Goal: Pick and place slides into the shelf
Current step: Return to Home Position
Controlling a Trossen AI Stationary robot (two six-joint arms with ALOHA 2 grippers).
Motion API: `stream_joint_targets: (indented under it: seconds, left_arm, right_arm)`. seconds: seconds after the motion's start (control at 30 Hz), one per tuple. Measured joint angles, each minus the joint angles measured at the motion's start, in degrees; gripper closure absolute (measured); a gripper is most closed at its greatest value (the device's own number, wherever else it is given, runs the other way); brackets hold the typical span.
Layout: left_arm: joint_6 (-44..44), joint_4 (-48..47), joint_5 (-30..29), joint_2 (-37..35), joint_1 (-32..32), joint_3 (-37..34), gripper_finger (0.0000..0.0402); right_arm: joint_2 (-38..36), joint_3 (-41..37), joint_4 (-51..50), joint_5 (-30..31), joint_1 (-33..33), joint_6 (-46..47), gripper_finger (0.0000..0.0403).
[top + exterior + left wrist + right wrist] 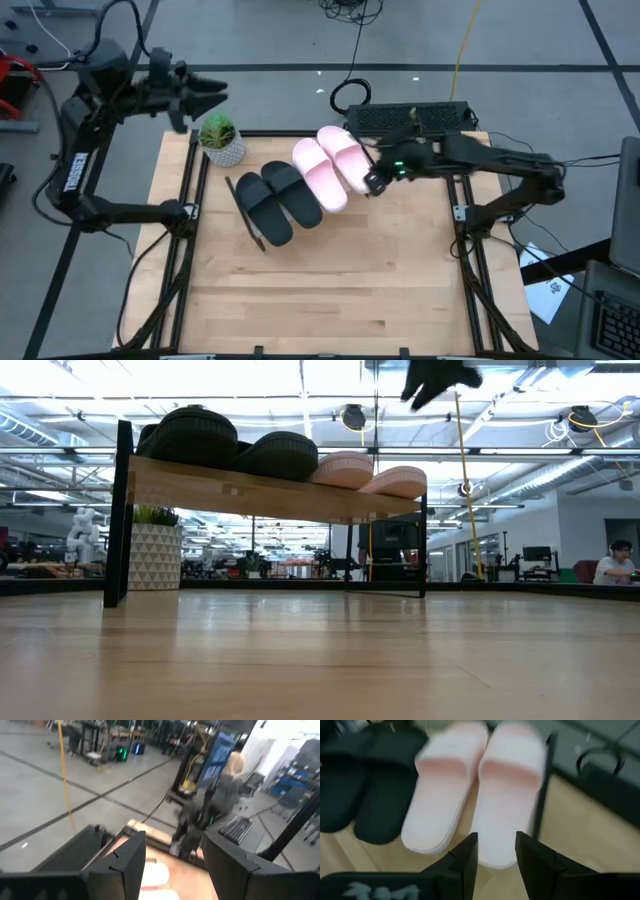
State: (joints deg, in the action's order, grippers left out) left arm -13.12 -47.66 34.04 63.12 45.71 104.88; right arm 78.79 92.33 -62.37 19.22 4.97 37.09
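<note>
Right fingers (536,856) parted — pink slides (445,790) beyond, apart

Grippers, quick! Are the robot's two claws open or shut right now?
Dark two-finger left gripper: open, holding nothing.
Dark two-finger right gripper: open, holding nothing.

Grey floor (260,30) crossed by dark lines (400,66), bright ceiling lights (280,375) overhead.

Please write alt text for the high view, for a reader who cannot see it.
Seen from above, two black slides and two pink slides lie side by side on the shelf, on the far half of the table. The right gripper, open, hovers beside the pink pair. The left gripper, open, is beyond the far left corner, near a potted plant.
</note>
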Motion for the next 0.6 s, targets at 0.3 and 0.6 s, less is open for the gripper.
stream_joint_targets:
  seconds: [0.3,0.6]
  left_arm:
    - [-2.08,-10.82,-0.89,-10.30,0.00,0.00,0.0211]
    - [-5.89,-22.28,-0.86,-26.56,0.12,0.09,0.0211]
  right_arm:
    - [-13.68,0.00,0.81,4.99,-1.72,-8.41,0.0282]
    - [-23.47,0.00,-1.24,4.81,-1.70,-18.09,0.0282]
